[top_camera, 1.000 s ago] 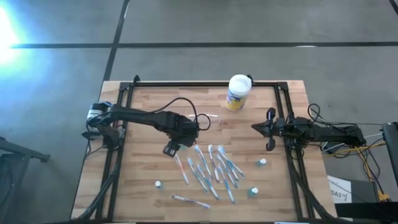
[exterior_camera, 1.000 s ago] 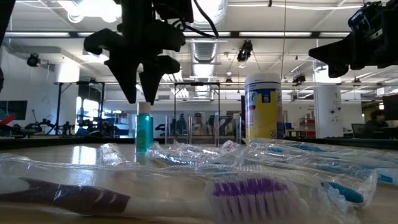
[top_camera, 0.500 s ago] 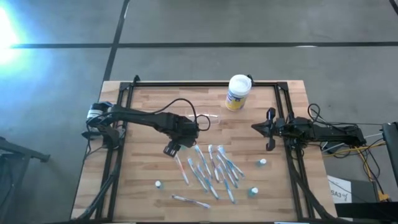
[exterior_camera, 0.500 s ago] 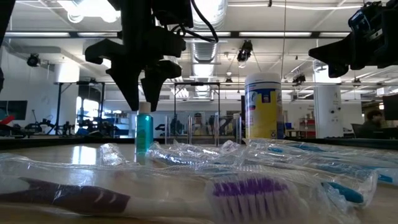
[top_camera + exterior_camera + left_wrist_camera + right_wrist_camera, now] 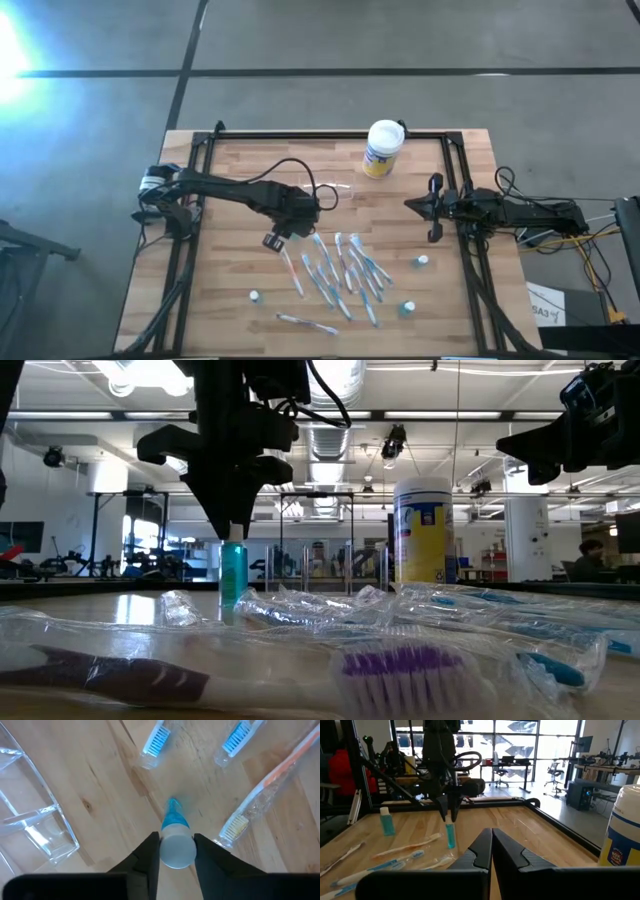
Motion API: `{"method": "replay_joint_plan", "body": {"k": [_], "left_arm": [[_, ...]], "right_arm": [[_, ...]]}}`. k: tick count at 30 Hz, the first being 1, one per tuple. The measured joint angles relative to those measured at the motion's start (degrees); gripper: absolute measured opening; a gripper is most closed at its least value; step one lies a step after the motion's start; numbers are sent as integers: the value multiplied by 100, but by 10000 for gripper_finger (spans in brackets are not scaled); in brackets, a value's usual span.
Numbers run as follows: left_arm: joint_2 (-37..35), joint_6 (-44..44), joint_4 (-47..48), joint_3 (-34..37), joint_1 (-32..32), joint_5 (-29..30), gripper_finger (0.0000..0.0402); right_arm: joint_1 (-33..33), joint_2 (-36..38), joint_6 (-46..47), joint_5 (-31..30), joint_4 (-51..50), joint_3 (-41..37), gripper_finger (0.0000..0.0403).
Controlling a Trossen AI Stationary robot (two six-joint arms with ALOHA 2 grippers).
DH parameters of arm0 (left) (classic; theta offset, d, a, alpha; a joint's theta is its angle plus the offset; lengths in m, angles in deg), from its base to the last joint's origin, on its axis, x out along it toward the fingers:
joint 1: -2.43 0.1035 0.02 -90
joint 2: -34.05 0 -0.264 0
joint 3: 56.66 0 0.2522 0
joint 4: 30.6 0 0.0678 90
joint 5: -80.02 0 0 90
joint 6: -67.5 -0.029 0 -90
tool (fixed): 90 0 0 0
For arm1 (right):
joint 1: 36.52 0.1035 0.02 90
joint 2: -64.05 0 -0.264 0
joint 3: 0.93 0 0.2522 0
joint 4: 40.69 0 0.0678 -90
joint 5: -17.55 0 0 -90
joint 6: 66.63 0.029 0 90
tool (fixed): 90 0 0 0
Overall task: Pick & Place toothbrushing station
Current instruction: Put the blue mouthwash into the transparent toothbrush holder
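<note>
A small teal bottle with a white cap stands upright on the wooden table, left of centre. My left gripper reaches down over it and is shut on its cap. The bottle also shows in the right wrist view. The toothbrushing station, a clear plastic holder, rests flat on the table just beyond the left gripper, and shows faintly in the high view. My right gripper hangs shut and empty above the table's right side. My left gripper pinches the bottle's white cap between its two fingers, one on each side. The fingers come from above and point down. The bottle stands upright with its base on the table.
A white-lidded canister with a yellow label stands at the far edge. Several wrapped toothbrushes lie spread over the near middle. Other small bottles stand at the near left and near right. A black frame rims the table.
My left gripper has come down over the teal bottle, and its fingers have closed from a wide gap onto the bottle's cap. The bottle has stayed upright in its place.
</note>
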Motion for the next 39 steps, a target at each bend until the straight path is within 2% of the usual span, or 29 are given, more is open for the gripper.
{"method": "replay_joint_plan", "body": {"k": [10,21,27,32,39], "left_arm": [[-172,-112,226,-85,-7,-26,97],[-1410,455,338,-195,2,-56,97],[-2173,1057,413,-137,4,-482,99],[-2911,1512,331,268,4,-651,99],[-4143,2212,-563,1333,11,-780,100]], "right_arm": [[-1,0,-37,0,-1,0,8],[-2,0,-41,0,-2,0,8],[-2,0,-41,-24,-2,0,8],[-2,0,-42,-49,-1,0,8],[-2,2,-33,-158,2,0,8]]}}
